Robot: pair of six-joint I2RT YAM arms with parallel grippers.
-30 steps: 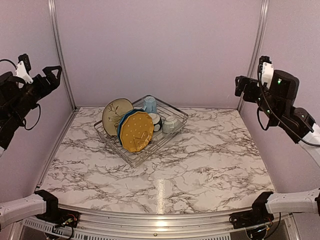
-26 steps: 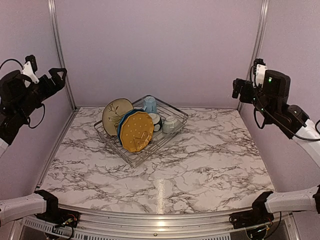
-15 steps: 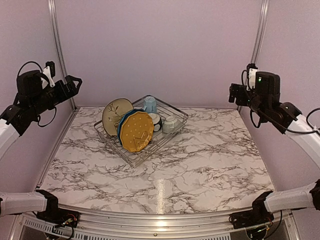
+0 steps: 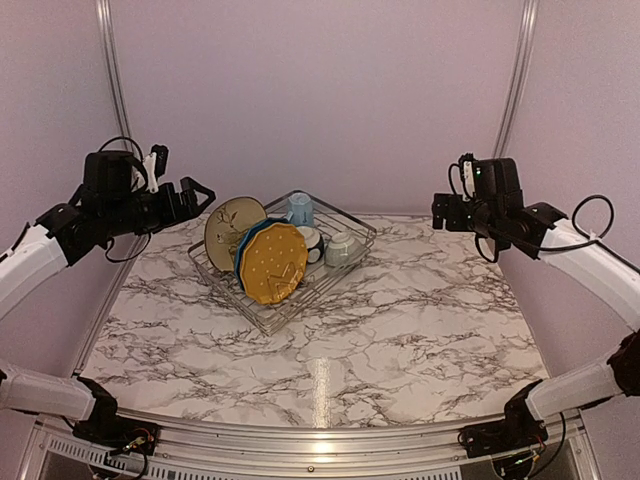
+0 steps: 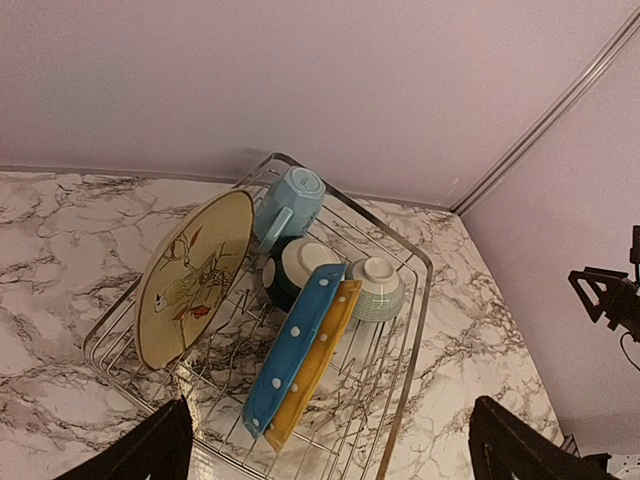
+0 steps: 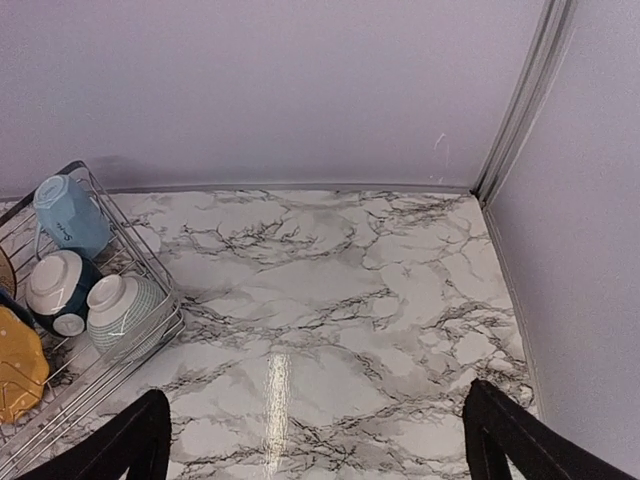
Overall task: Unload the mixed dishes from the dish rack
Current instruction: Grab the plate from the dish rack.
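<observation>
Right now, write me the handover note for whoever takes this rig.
Left gripper: open, empty, in the air left of the dish rack.
Right gripper: open, empty, in the air right of it.
In the rack: cream leaf plate, blue dotted plate and mustard plate on edge; pale blue mug, dark teal bowl and grey-green bowl beside them.
Done: nothing unloaded.
Left: all six pieces.
</observation>
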